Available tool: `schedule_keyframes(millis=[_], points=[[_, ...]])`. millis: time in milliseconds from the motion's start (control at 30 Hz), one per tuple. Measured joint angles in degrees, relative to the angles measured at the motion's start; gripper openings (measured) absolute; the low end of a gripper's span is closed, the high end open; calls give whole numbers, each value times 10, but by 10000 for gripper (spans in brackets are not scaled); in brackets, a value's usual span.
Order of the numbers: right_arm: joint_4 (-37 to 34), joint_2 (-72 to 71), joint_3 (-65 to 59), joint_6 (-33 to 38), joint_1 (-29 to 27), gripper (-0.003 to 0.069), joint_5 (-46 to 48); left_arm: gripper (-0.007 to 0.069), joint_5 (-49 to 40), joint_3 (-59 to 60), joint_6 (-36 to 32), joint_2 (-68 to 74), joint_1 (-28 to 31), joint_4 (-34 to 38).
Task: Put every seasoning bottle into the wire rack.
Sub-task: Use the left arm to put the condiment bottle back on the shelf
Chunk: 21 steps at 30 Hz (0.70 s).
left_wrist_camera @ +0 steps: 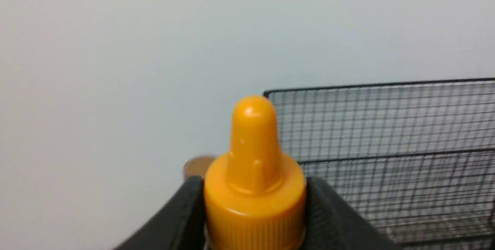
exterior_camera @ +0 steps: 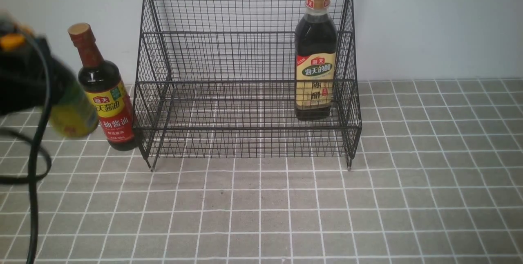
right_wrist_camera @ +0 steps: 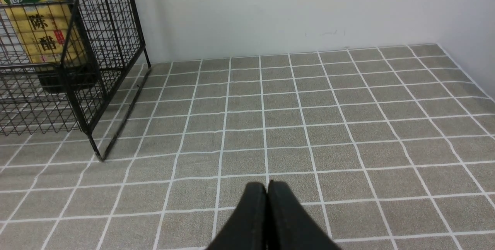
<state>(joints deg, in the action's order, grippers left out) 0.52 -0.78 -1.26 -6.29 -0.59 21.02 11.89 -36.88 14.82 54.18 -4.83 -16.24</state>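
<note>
Pale wall, tiled top.
A pale wall (exterior_camera: pixel 429 23) stands behind grey-brown square tiles (exterior_camera: pixel 367 215) with white grout lines; a side wall (right_wrist_camera: pixel 473 25) meets it at the right corner. Light is even and soft.

Soft even indoor light, faint shadows under wire rack (exterior_camera: pixel 245 128). Front view: left arm (exterior_camera: pixel 24 80) and short bottle (exterior_camera: pixel 74 112) motion-blurred. Left wrist view slightly soft, small glare on orange nozzle (left_wrist_camera: pixel 253 126). Right wrist view sharp.
</note>
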Motion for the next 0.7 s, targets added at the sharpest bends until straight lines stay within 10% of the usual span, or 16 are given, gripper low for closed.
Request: schedule_keyframes(millis=[700], points=[[0,0,0,0,0,-12,0,288,59,-154,17,343,-89,-40]])
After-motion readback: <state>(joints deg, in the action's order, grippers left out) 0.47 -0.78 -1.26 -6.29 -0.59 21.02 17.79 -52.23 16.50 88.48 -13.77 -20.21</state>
